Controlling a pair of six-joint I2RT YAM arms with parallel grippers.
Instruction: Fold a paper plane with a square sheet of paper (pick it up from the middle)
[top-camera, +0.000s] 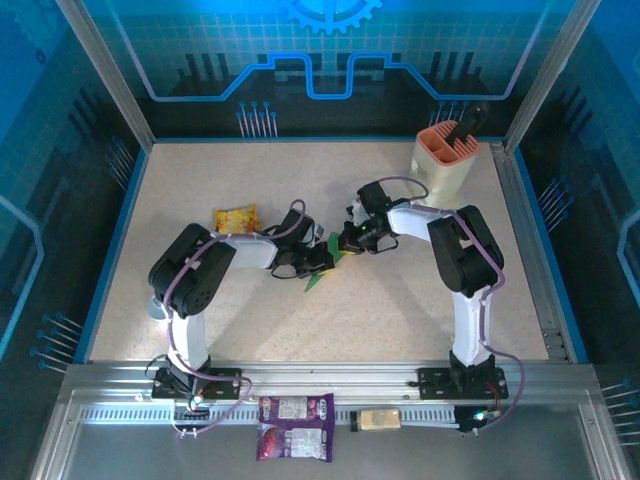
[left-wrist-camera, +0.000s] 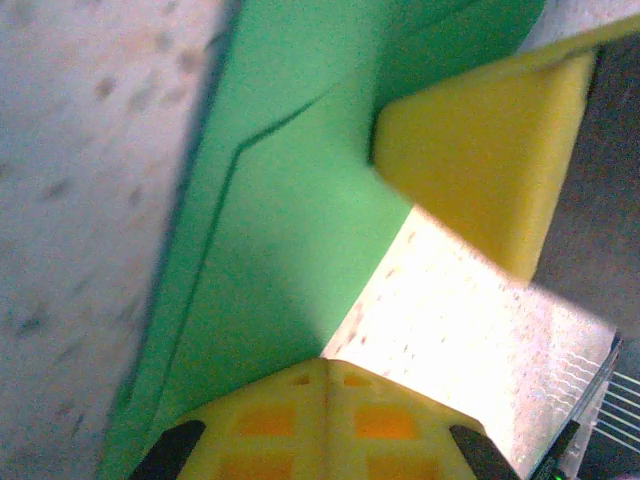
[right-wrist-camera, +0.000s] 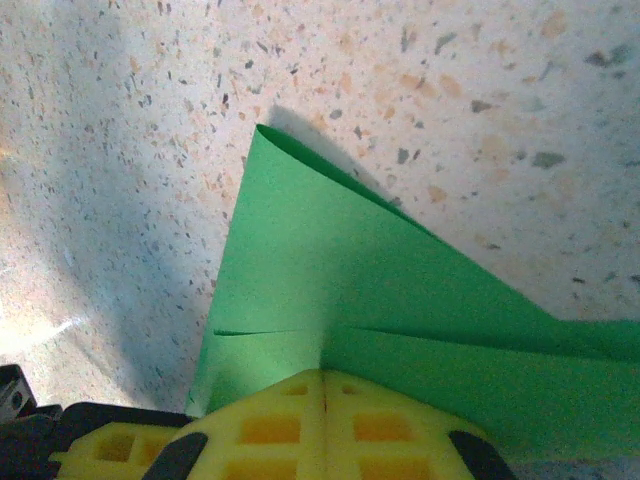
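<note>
1. Two tools meet at the middle of the surface (top-camera: 400, 310), and the folded green paper (top-camera: 314, 281) sits between them.
2. My left tool (top-camera: 320, 262) is fully closed. In the left wrist view, its yellow fingers (left-wrist-camera: 270, 425) press together along one seam, and the paper's (left-wrist-camera: 290, 230) edge touches their tips. I cannot tell whether the paper is clamped there or only touched.
3. My right tool (top-camera: 349, 240) is also fully closed. In the right wrist view, its tips (right-wrist-camera: 322, 378) pinch the paper (right-wrist-camera: 330, 270), and two creases run into the seam between the fingers.
4. Paper shape: narrow and creased, with overlapping layers and one sharp corner.
5. Long axis, top view: diagonal, from the near left to the far right. The near-left end tapers to a point beside my left tool. The far-right end lies under my right tool.
6. Right wrist view: the sharp corner points away from my fingertips, and the long edge slopes off to the right.
7. Left wrist view: the paper runs as a long band from bottom left to top right. It casts a dark shadow along its left edge. One yellow finger (left-wrist-camera: 480, 160) of my right tool rests on its far end.
8. Other items: a yellow snack packet (top-camera: 237, 218) lies just beyond my left arm, apart from the paper. A tan holder (top-camera: 445, 160) stands at the far right.
</note>
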